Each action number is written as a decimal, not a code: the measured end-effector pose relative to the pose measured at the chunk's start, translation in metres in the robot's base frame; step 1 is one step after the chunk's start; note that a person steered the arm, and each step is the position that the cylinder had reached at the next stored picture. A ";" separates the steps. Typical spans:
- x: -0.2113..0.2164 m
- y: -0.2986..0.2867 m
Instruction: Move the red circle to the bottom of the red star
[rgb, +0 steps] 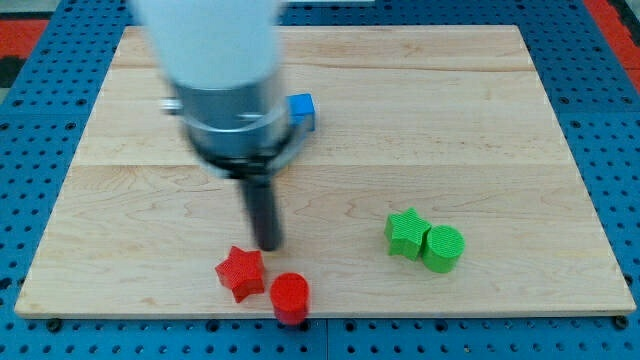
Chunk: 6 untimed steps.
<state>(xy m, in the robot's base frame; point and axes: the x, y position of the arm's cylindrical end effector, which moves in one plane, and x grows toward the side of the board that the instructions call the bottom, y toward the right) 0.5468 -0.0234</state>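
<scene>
The red star (240, 272) lies near the board's bottom edge, left of the middle. The red circle (290, 297) sits just to its lower right, touching or nearly touching it, at the very bottom edge of the board. My tip (268, 244) is just above and between the two red blocks, slightly to the upper right of the star and apart from the circle.
A green star (406, 232) and a green circle (443, 248) sit together at the right. A blue block (301, 108) is partly hidden behind the arm near the top. The wooden board (500, 120) lies on a blue pegboard.
</scene>
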 end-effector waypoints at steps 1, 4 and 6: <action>0.000 0.029; 0.072 0.087; 0.072 0.020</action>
